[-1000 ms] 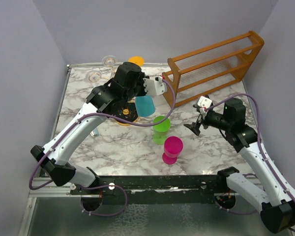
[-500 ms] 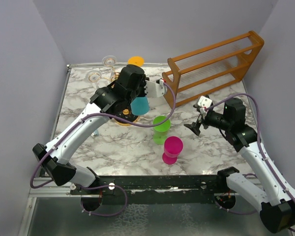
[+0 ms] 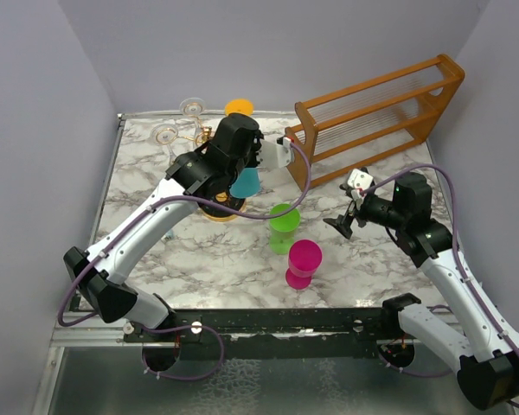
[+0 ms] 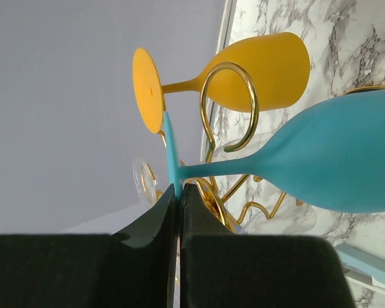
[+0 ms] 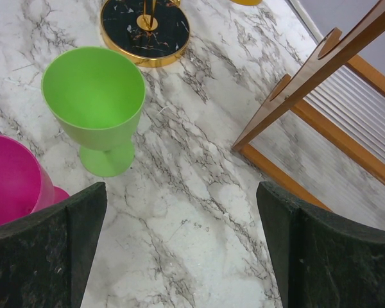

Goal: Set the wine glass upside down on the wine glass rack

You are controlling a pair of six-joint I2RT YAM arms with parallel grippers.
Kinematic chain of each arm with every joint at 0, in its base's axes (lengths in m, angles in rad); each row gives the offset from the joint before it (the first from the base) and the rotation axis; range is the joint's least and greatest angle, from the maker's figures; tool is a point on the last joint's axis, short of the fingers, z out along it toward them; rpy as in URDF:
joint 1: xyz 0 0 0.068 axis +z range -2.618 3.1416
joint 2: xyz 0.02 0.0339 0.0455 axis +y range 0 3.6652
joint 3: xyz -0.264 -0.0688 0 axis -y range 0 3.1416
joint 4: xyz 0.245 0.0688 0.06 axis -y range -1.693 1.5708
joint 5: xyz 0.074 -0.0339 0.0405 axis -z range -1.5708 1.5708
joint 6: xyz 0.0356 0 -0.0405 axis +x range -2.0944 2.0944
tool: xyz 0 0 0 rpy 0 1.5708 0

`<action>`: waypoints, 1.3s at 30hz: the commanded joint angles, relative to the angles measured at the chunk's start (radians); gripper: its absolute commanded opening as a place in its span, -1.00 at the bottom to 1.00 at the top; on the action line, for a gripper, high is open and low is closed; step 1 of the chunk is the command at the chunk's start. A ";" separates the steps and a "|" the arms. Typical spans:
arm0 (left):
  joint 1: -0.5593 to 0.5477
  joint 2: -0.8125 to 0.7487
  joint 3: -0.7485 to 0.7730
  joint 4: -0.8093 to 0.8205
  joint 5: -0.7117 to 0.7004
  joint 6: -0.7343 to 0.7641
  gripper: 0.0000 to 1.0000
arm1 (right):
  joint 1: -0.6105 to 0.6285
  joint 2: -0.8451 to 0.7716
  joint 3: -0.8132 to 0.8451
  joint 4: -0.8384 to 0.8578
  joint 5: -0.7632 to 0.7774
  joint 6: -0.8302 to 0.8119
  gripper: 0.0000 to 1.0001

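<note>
My left gripper [image 4: 178, 192] is shut on the foot of a teal wine glass [image 4: 333, 168], held upside down over the gold wire wine glass rack [image 4: 228, 102]. Its stem lies beside one gold ring arm. In the top view the teal glass [image 3: 246, 183] hangs under my left wrist above the rack's round dark base [image 3: 222, 206]. An orange glass [image 4: 256, 67] hangs on the rack. My right gripper [image 5: 179, 247] is open and empty over bare marble, right of the green glass [image 5: 96, 102].
A green glass [image 3: 284, 226] and a pink glass [image 3: 303, 262] stand upright mid-table. A large wooden slatted rack [image 3: 381, 108] stands at the back right. Clear glasses [image 3: 166, 134] hang upside down on the gold rack at the back left.
My left gripper has carried the teal glass back and slightly left, closer to the gold rack. The right arm has not moved.
</note>
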 commanded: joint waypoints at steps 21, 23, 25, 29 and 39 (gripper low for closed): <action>-0.019 0.035 0.013 0.060 -0.075 0.012 -1.00 | -0.010 -0.007 -0.012 0.024 -0.033 0.004 0.99; -0.022 0.037 0.015 0.061 -0.076 0.012 -1.00 | -0.011 -0.007 -0.011 0.025 -0.032 0.004 0.99; -0.024 0.038 0.015 0.061 -0.076 0.012 -1.00 | -0.011 -0.008 -0.012 0.024 -0.032 0.004 0.99; -0.027 0.043 0.012 0.061 -0.076 0.011 -1.00 | -0.013 -0.009 -0.013 0.024 -0.033 0.004 0.99; -0.033 0.051 0.014 0.061 -0.073 -0.010 -1.00 | -0.014 -0.010 -0.015 0.026 -0.033 0.003 0.99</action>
